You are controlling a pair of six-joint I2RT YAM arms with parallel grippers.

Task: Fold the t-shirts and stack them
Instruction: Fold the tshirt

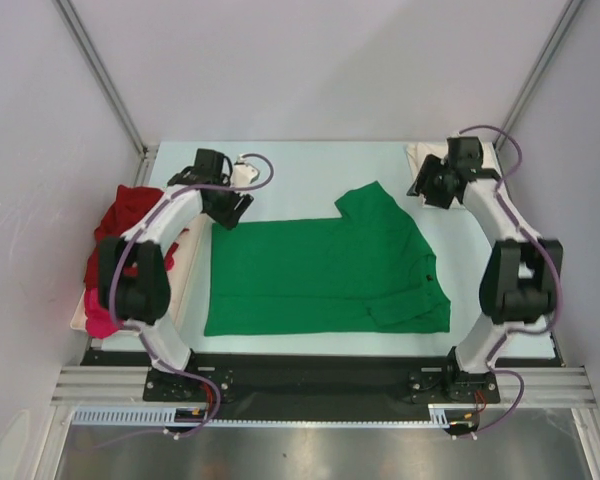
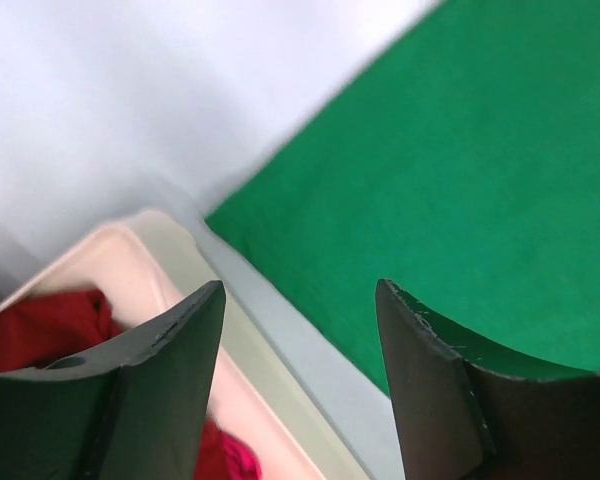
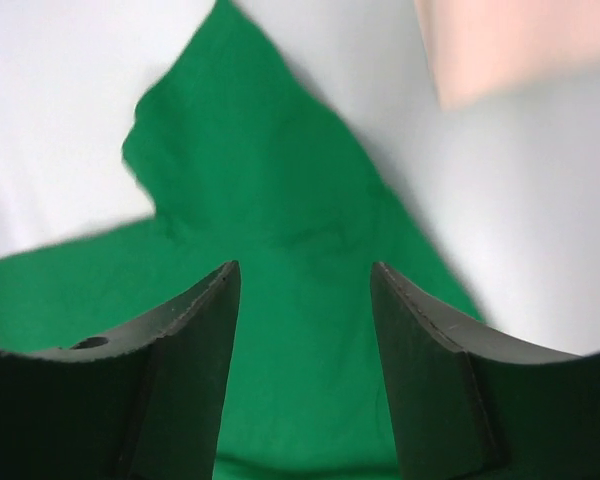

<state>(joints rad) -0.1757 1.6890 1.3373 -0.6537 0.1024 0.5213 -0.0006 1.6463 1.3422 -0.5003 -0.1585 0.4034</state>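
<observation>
Top view: green t-shirt (image 1: pixel 320 275) lies flat mid-desk (image 1: pixel 310 165), one sleeve (image 1: pixel 370 200) poking out at far edge. Likely light, limp, sags if lifted; best pinched at corners or hem.
Left arm (image 1: pixel 170 215) bends toward shirt's far-left corner; right arm (image 1: pixel 490 205) stretches beyond its far-right side.

Left wrist view: left jaws wide, empty, over shirt's left edge; tray (image 2: pixel 160 260) holding dark red shirt (image 2: pixel 40 325) just beside.

Right wrist view: right jaws wide, empty, raised above sleeve.
</observation>
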